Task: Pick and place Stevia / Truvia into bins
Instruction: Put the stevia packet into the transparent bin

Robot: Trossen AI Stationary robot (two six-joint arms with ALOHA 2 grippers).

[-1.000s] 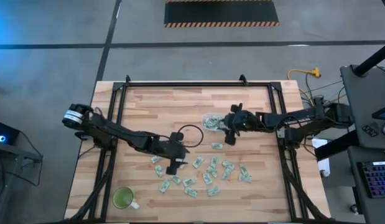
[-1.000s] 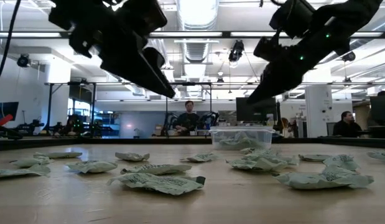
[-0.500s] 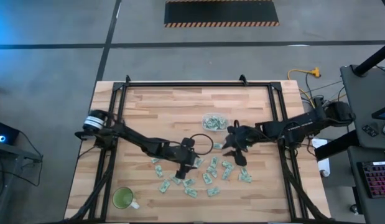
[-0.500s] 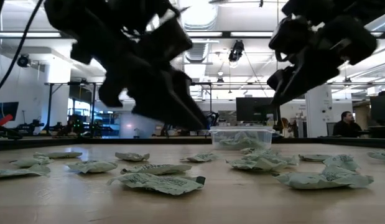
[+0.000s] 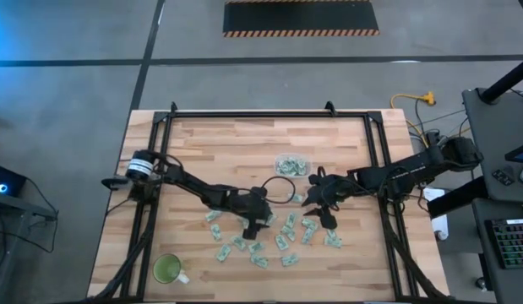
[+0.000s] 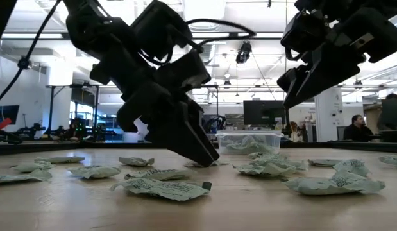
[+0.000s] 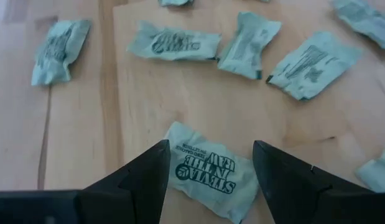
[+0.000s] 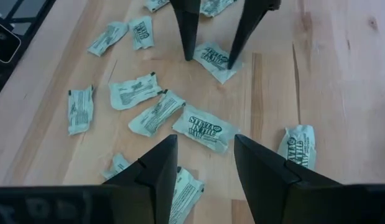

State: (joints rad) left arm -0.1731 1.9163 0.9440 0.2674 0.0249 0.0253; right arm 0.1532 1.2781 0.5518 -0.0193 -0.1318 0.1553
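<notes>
One Stevia sachet [image 7: 208, 176] between left gripper [image 7: 208, 171] open jaws, untouched.

Both arms are dark, jointed and slim. The left arm [image 5: 193, 187] carries a looping black cable [image 5: 282, 187]. The fingers [image 7: 139, 183] are black, tapering wedges.

A: Can you read any words?

B: Yes. The green packet [image 7: 208, 172] between the left gripper [image 7: 208, 163] fingers says "STEVIA IN THE RAW".

A: Any others?

B: One packet [image 8: 204, 128] by the right gripper [image 8: 203, 160] shows "STEVIA". Some other packets have print too small to read.
</notes>
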